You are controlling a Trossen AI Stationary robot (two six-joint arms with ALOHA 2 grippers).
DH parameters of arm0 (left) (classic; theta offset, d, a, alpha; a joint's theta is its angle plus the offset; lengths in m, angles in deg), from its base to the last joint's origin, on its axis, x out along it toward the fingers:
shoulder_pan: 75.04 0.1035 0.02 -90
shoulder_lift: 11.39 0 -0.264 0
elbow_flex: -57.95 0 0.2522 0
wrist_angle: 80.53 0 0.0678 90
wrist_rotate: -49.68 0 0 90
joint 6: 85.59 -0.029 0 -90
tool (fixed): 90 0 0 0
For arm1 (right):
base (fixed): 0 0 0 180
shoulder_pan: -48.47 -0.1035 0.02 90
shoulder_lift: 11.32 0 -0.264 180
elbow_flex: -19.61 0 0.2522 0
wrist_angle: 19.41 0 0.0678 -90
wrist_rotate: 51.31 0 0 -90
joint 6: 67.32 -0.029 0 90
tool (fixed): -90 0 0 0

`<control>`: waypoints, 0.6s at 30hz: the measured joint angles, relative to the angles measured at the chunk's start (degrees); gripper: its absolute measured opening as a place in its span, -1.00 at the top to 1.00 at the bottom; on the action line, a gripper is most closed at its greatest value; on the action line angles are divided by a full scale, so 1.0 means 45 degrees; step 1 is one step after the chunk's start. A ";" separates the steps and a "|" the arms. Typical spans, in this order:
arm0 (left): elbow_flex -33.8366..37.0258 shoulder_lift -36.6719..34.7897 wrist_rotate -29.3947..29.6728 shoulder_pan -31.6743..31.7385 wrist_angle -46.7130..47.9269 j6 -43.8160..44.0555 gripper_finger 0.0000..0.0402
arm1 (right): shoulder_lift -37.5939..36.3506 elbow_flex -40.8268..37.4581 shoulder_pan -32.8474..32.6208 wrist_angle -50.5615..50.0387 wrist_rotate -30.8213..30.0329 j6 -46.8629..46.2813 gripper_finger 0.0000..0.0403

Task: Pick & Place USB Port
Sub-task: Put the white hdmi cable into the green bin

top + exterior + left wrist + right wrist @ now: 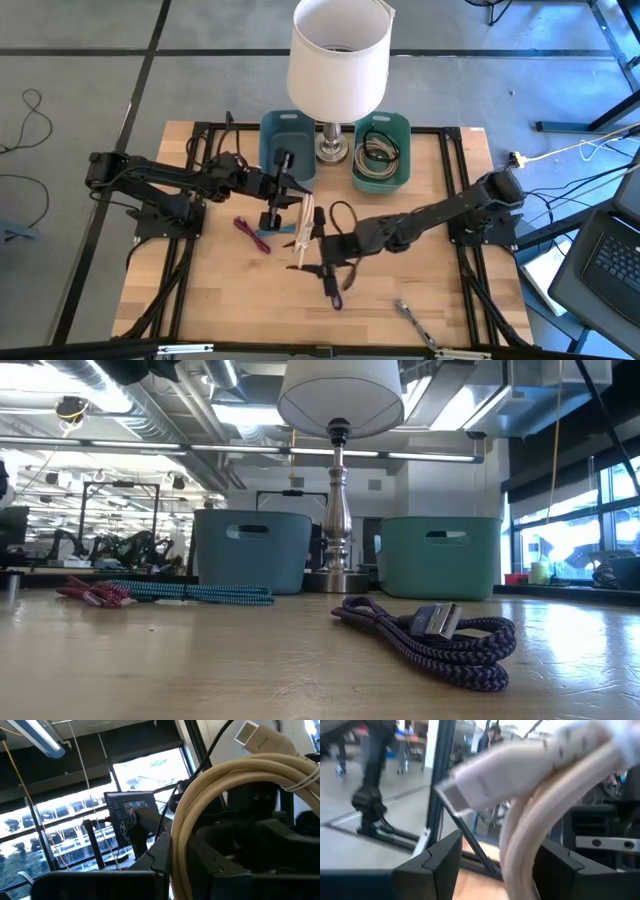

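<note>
Wooden table; beige cable is between both end effectors' fingertips.

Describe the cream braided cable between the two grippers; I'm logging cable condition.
The cream braided cable looks like a woven fabric cord, coiled into a bundle and bound by a thin white tie. Its pale plastic plug with a metal tip shows close to the right gripper. It is lifted off the wooden table, and the left gripper is shut on the coil.

We note a grey floor around the table, ceiling strip lights overhead, bright windows at right, a laptop nearby.
</note>
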 joint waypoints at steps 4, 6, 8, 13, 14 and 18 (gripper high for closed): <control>0.0000 0.0000 0.0015 -0.0003 0.0338 -0.0092 0.85 | 0.0268 0.0970 0.0025 -0.2125 -0.1078 0.0110 0.24; 0.0000 0.0005 0.0042 -0.0003 0.0416 -0.0113 0.85 | 0.0274 0.1241 0.0015 -0.2941 -0.1504 0.0287 0.59; 0.0000 0.0010 0.0151 0.0007 0.0480 -0.0007 0.84 | 0.0236 0.1353 -0.0015 -0.3313 -0.1686 0.0557 0.87; 0.0000 0.0015 0.0199 -0.0045 0.0612 -0.0035 0.62 | 0.0063 0.1372 -0.0295 -0.5030 -0.3375 0.0418 0.93; 0.0000 0.0015 0.0240 -0.0095 0.0630 -0.0095 0.57 | 0.0028 0.1372 -0.0367 -0.5482 -0.3871 0.0277 0.93; -0.0001 -0.0011 0.1101 -0.0272 0.0955 -0.0354 0.40 | -0.0665 0.1343 -0.1035 -0.7989 -0.6745 -0.0627 0.93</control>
